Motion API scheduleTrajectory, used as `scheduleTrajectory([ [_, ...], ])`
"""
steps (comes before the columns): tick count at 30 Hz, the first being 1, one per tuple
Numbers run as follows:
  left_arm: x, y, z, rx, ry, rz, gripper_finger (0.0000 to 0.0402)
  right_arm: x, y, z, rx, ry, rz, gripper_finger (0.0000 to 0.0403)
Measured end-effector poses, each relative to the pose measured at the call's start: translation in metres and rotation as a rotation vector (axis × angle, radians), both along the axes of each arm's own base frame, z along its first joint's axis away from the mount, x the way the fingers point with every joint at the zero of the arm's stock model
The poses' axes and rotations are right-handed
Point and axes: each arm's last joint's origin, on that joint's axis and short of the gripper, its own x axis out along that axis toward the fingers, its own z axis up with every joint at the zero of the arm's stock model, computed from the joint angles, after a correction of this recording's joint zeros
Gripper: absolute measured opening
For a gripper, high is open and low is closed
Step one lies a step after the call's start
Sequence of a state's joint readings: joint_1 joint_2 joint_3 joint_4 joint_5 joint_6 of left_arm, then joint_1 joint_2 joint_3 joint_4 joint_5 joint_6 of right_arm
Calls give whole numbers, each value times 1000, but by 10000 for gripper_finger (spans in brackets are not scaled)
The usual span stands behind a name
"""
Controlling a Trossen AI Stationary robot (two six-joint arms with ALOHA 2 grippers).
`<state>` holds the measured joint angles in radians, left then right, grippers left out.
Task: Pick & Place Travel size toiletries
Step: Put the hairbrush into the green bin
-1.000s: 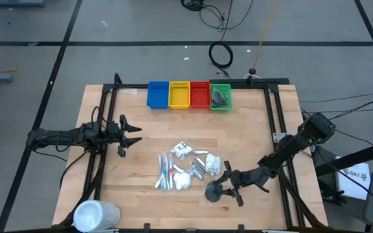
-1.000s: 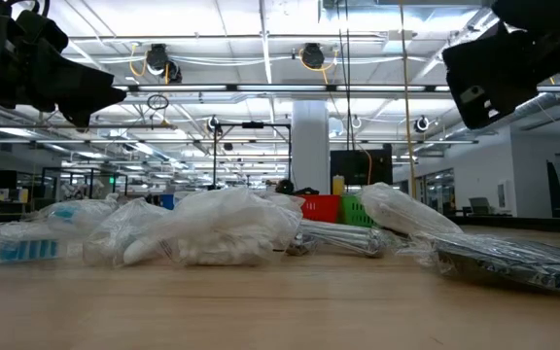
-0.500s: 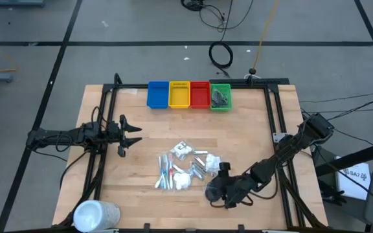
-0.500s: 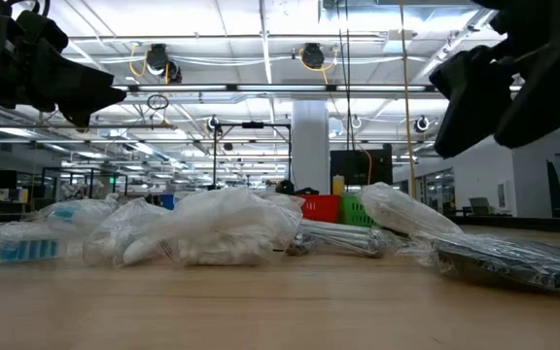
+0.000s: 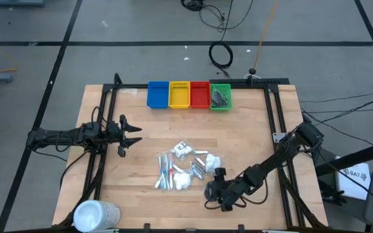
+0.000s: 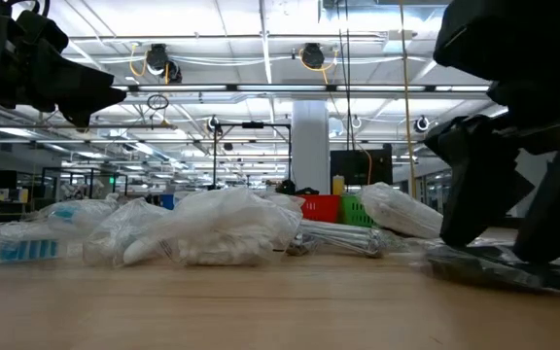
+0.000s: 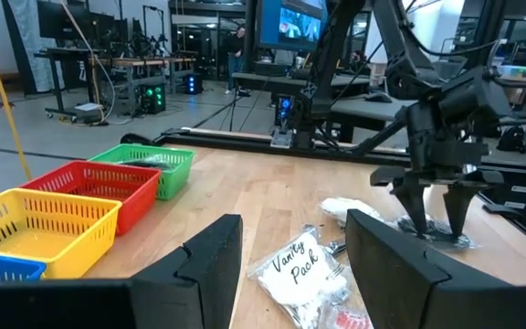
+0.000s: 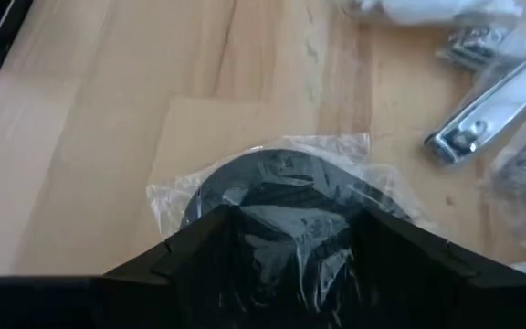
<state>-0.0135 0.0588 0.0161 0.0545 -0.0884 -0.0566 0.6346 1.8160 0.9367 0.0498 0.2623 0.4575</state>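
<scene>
The toiletries lie in a heap (image 5: pixel 183 167) on the middle of the table: white packets, silver clippers and clear-wrapped sticks. A dark grey round disc in clear wrap (image 8: pixel 281 187) lies flat on the table at the heap's near right side (image 5: pixel 208 193). My right gripper (image 5: pixel 215 191) is open and stands over this disc, with one finger on each side of its middle (image 8: pixel 286 239). In the low view its fingers (image 6: pixel 474 209) reach down to the disc (image 6: pixel 484 272). My left gripper (image 5: pixel 133 136) waits open near the table's left side. My right gripper comes at the wrapped disc from above, fingers pointing down over its rim (image 8: pixel 245 174). The fingers hide the place where they meet it, so I cannot tell whether they touch the wrap. The disc lies flat on the table.
Blue (image 5: pixel 157 94), yellow (image 5: pixel 179 94), red (image 5: pixel 199 94) and green (image 5: pixel 220 96) bins stand in a row at the far edge; the green one holds dark items. A large white cylinder (image 5: pixel 96 213) lies at the near left corner. Silver clippers (image 8: pixel 491 100) lie just beyond the disc.
My right gripper has moved almost straight down over the disc. In the low view it has dropped from the top of the picture to table height. The disc and the heap have stayed in place.
</scene>
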Motion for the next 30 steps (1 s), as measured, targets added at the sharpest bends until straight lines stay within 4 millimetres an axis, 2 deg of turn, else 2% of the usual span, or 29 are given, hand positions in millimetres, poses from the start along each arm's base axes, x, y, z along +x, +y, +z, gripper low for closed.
scheduleTrajectory([
  [9,0,0,0,0,-1,0,191,-3,-2,-3,-18,47,-23,214],
  [30,0,0,0,0,-1,0,191,-5,-4,-6,-69,67,31,28],
])
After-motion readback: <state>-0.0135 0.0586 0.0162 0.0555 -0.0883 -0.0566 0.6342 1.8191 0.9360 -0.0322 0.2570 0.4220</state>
